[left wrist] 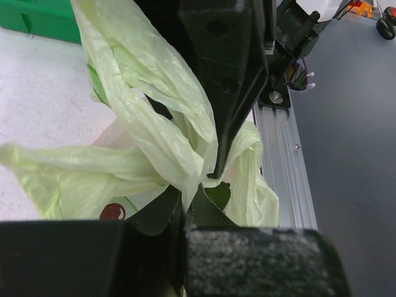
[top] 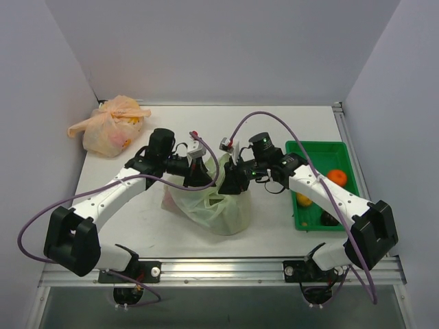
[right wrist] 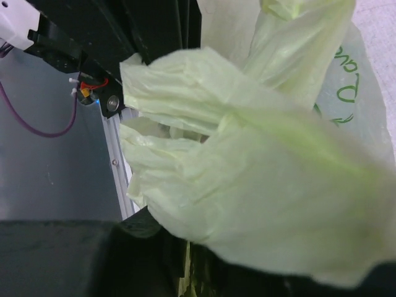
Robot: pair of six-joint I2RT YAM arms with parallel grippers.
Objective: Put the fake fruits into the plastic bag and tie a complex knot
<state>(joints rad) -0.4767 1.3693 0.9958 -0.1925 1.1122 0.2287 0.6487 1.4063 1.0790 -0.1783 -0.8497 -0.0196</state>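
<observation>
Pale green, the one plastic bag [top: 219,209] is sitting mid-table, the left gripper [left wrist: 185,207] pinching its gathered film, the right gripper [top: 234,184] being too smothered in film to tell its state, while three fake fruits [top: 337,177] are lying in one green tray [top: 315,147] and one peach-orange bag [top: 110,130] is slumping farthest back.

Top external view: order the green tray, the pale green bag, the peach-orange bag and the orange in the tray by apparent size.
Largest: green tray and pale green bag, which look too alike in size to rank.
Next: peach-orange bag, somewhat smaller.
Smallest: orange, by far.
</observation>
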